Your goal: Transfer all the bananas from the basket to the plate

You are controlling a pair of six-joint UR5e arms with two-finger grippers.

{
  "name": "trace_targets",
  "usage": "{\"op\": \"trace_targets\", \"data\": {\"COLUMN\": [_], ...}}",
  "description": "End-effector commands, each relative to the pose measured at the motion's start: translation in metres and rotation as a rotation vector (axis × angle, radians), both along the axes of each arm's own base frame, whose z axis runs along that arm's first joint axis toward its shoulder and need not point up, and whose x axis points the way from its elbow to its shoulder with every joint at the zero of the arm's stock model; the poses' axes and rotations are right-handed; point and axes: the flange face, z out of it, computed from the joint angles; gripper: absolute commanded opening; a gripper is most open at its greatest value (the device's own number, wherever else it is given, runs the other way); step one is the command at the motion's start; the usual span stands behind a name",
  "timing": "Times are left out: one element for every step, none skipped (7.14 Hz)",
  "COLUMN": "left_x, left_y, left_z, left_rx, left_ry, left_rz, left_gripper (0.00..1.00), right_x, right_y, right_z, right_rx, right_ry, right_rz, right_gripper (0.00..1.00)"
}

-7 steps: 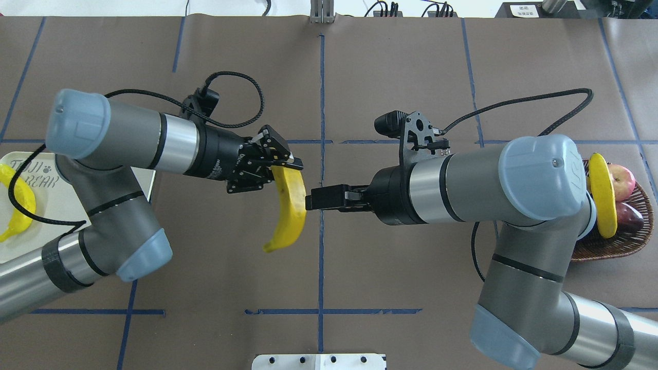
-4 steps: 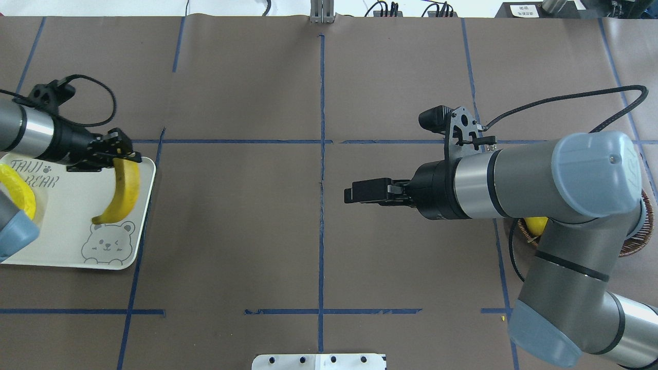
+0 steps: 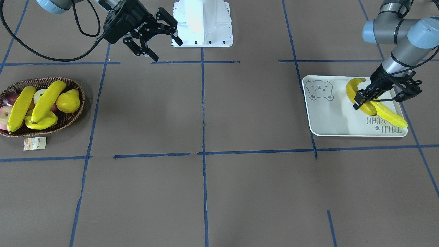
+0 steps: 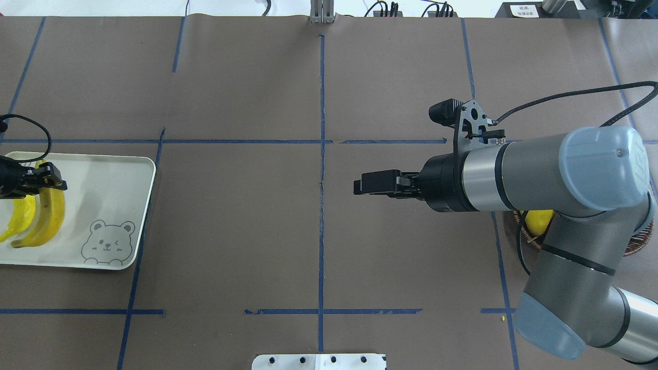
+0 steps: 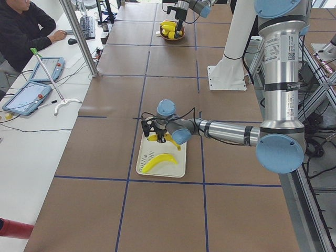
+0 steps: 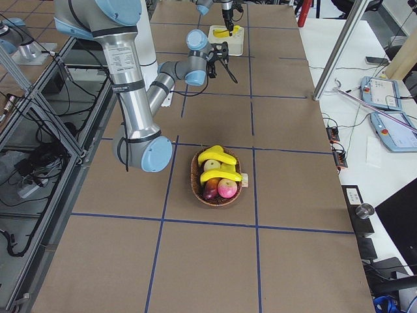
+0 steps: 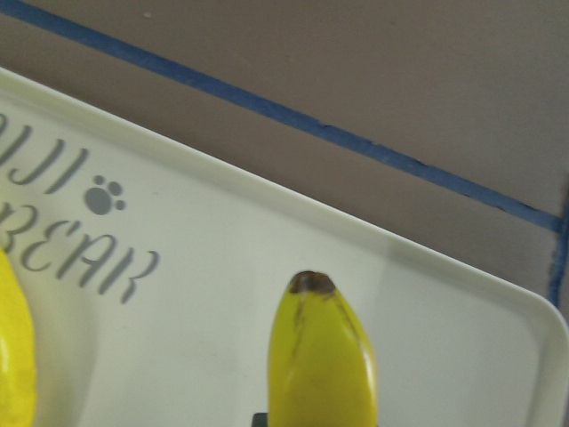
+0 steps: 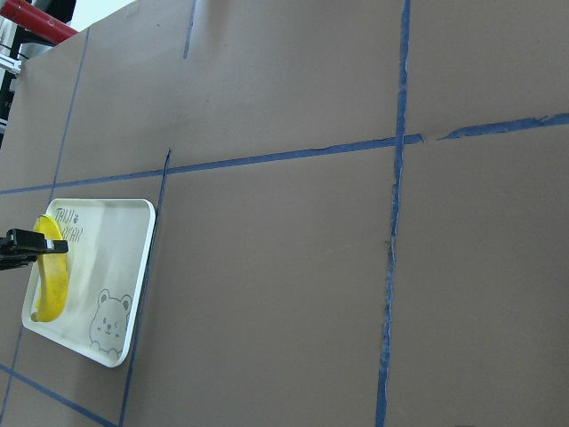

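My left gripper point(image 4: 45, 181) is shut on the dark-tipped end of a banana point(image 4: 47, 218) that hangs low over the white plate point(image 4: 105, 180), right beside a second banana point(image 4: 18, 221) lying there. In the front view the held banana point(image 3: 355, 91) crosses the lying one point(image 3: 391, 117). The left wrist view shows the held banana's tip point(image 7: 322, 356) above the plate point(image 7: 222, 258). My right gripper point(image 3: 168, 51) is open and empty, in the air mid-table. Two bananas point(image 3: 20, 107) point(image 3: 48, 97) lie in the wicker basket point(image 3: 73, 118).
The basket also holds a yellow pear point(image 3: 68, 100), red apples point(image 3: 5, 115) and another yellow fruit point(image 3: 43, 122); a paper tag point(image 3: 34, 143) lies beside it. From overhead my right arm point(image 4: 565, 174) covers most of the basket point(image 4: 640, 241). A person sits at a side desk point(image 5: 23, 26).
My left gripper carried the banana from the table's middle leftward to the plate, then on beside the other banana. My right arm drew back to the right, over the basket.
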Motion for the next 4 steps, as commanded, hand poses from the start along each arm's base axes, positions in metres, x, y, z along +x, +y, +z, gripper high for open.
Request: {"op": "trace_targets", "data": {"left_x": [-0.002,-0.002,-0.005,-0.006], "left_y": [0.000,0.001,0.001,0.001], "left_z": [0.028,0.027,0.020,0.018], "left_rx": [-0.018,0.005,0.063,0.067], "left_ry": [-0.055,-0.057,-0.059,-0.056], "left_rz": [-0.019,0.000,0.046,0.047], "left_gripper": [0.12,0.98,1.00,1.00], "right_x": [0.002,0.010,0.016,0.025], "right_y": [-0.002,-0.007,-0.013,-0.018], "right_z": [0.005,0.012,0.017,0.023], "right_rx": [-0.006,-0.013,-0.020,-0.029], "right_ry": [0.009,0.020,0.028,0.034], "right_rz": [0.007,0.016,0.019,0.017], "right_gripper": [1.00,1.00,1.00,1.00]}}
